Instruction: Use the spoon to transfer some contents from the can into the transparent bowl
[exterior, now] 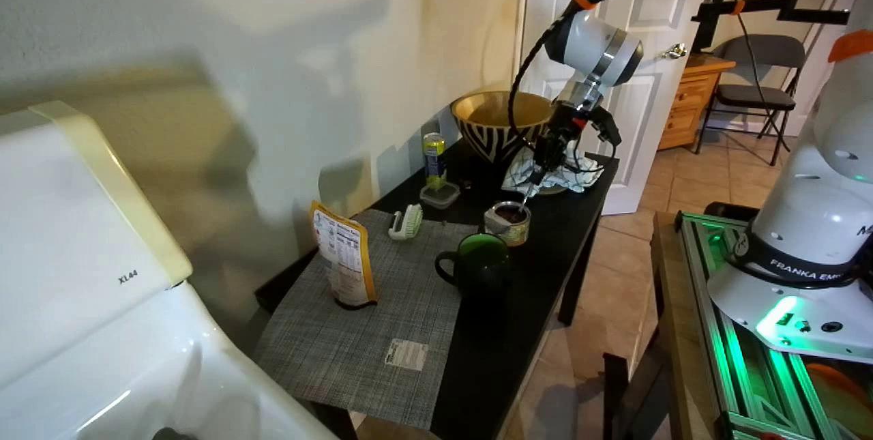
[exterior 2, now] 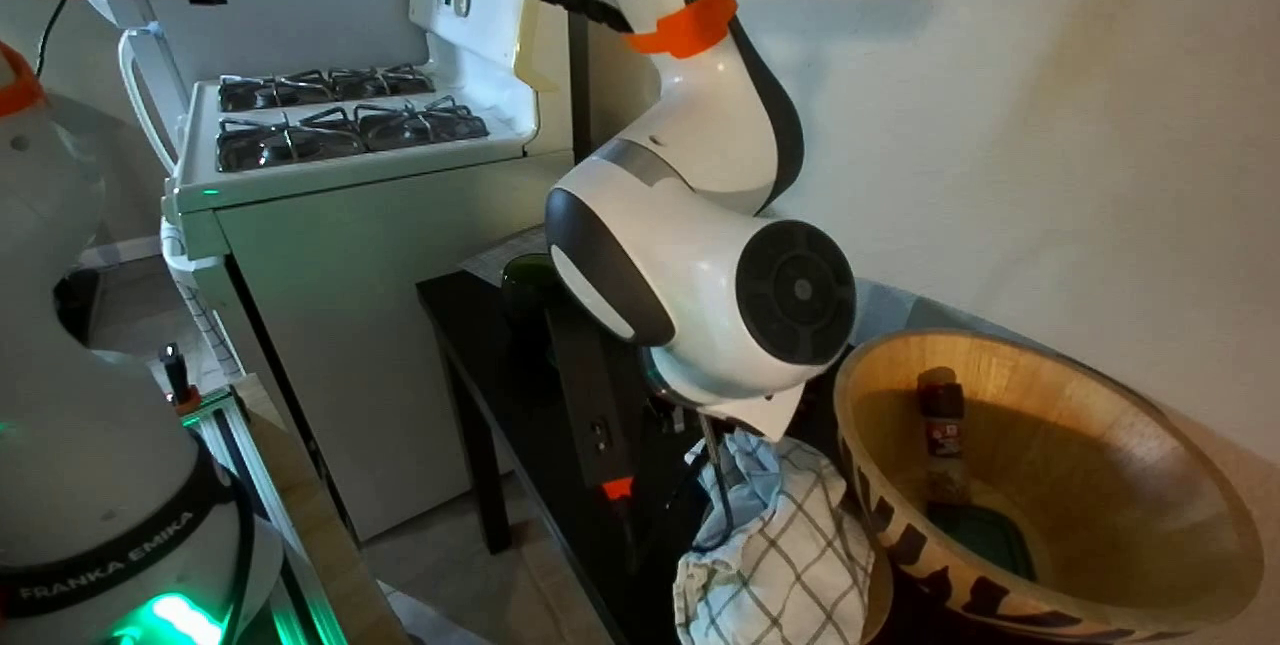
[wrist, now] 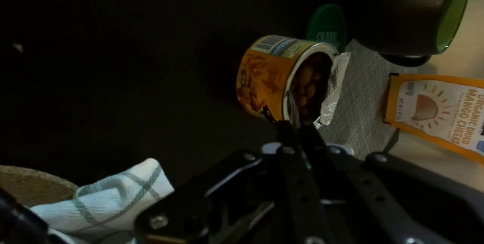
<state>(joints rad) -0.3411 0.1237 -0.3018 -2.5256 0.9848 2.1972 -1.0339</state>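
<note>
While the arm (exterior: pixel 597 51) leans over the black table (exterior: pixel 556 239), the gripper (wrist: pixel 297 125) hangs tilted just above the can (wrist: pixel 266 77), its fingertips near the rim. Its fingers are drawn close together, with the spoon (wrist: pixel 293 109) pinched between them. The spoon slants down from the fingertips, and its lower end goes in past the rim of the can's open mouth; how deep it reaches, and whether anything lies on it, cannot be told. The can stands upright on the table, its foil lid (wrist: pixel 336 89) peeled back to one side, and brown pieces (wrist: pixel 307 85) show inside.

In an exterior view the clear bowl (exterior: pixel 440 204) sits on the table closer to the wall (exterior: pixel 436 31) than the can, apart from the gripper. The can stands between the mug (exterior: pixel 481 273) and the checked cloth (exterior: pixel 583 177), with the mug near it on the side away from the gripper. The brush (exterior: pixel 407 223) lies on the grey mat (exterior: pixel 368 351), and the pouch (exterior: pixel 346 262) stands upright there, farther from the gripper than the can is. In an exterior view the arm (exterior 2: pixel 690 275) blocks the sight of both fingertips and can, while the wooden bowl (exterior 2: pixel 1080 435) stands beside the cloth.
</note>
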